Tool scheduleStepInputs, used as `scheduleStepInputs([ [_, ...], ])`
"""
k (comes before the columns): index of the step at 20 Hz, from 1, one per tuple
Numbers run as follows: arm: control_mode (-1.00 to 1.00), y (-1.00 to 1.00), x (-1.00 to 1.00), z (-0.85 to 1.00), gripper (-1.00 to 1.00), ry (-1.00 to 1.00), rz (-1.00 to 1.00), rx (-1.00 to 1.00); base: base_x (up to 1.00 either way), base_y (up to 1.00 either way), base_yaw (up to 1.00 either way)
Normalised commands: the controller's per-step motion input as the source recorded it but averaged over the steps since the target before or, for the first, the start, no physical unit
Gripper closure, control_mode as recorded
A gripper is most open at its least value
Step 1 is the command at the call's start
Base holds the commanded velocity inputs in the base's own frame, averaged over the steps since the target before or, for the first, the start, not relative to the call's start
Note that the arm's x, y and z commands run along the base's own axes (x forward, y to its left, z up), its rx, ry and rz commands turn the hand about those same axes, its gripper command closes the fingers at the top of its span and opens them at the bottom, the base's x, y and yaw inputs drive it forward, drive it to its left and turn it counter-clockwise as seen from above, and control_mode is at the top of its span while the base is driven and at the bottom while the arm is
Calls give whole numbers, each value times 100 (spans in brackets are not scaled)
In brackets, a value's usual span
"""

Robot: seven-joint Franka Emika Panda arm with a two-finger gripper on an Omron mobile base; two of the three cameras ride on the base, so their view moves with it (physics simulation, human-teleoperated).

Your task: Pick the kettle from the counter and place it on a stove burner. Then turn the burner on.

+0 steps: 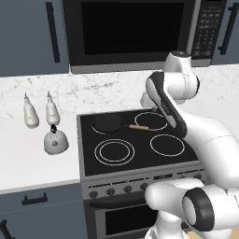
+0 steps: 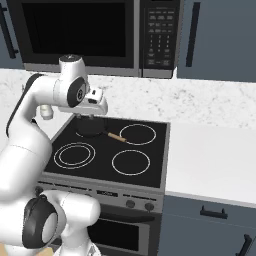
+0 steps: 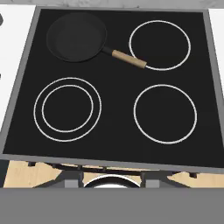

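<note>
Kettle (image 1: 56,141) upright on counter (image 1: 28,163), beside 2 white bottles (image 1: 31,115). Frying pan (image 3: 77,36) empty on cooktop (image 3: 118,144). Gripper (image 2: 91,118) state: cannot tell, fingers hidden.

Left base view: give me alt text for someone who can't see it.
A small silvery kettle sits on the white counter left of a black cooktop, in front of two white bottles. A dark pan covers the back-left burner; the double-ring burner at front left is bare. The white arm reaches over the stove.
</note>
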Motion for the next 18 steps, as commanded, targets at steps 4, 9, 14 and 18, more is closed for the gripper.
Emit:
scheduleStepInputs([
  [4,-100,-9,-12,1,-100,-5,0,0,0,0,0],
  [9,-100,-22,-52,4,-100,-19,0,0,0,0,0],
  [14,-100,-26,-43,9,-100,-14,0,1,0,0,0],
  [18,-100,-7,-80,1,-100,-17,0,1,0,0,0],
])
